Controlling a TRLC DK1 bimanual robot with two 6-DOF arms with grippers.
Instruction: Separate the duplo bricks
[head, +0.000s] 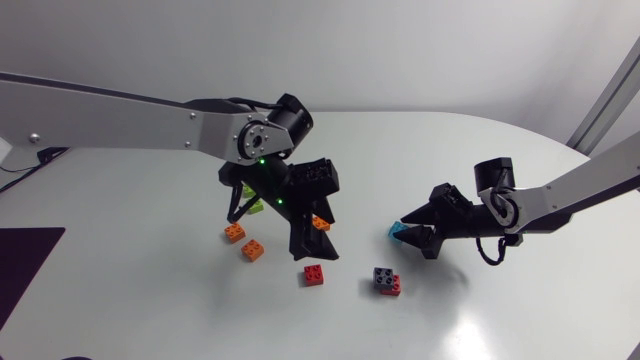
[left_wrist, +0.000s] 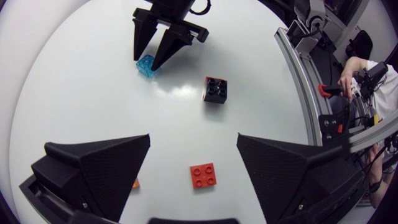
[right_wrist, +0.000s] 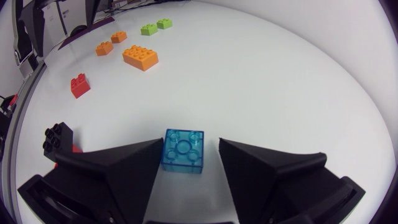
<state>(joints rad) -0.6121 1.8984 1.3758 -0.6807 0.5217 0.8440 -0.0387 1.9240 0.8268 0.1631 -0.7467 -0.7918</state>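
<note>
Head view: my left gripper (head: 275, 225) hangs above the table (head: 150, 300); my right gripper (head: 408, 228) sits low at the translucent blue brick (head: 398, 233). The right wrist view shows this brick lying flat between spread fingers, with a gap beside one finger. The left wrist view shows my left fingers spread wide over a red brick (left_wrist: 203, 175), with the black-and-red stack (left_wrist: 215, 89) ahead.

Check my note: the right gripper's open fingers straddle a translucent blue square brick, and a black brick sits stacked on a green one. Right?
One colour is off: the black brick sits on a red brick, not green, as the head view shows. The right gripper does straddle the translucent blue square brick, fingers open.
</note>
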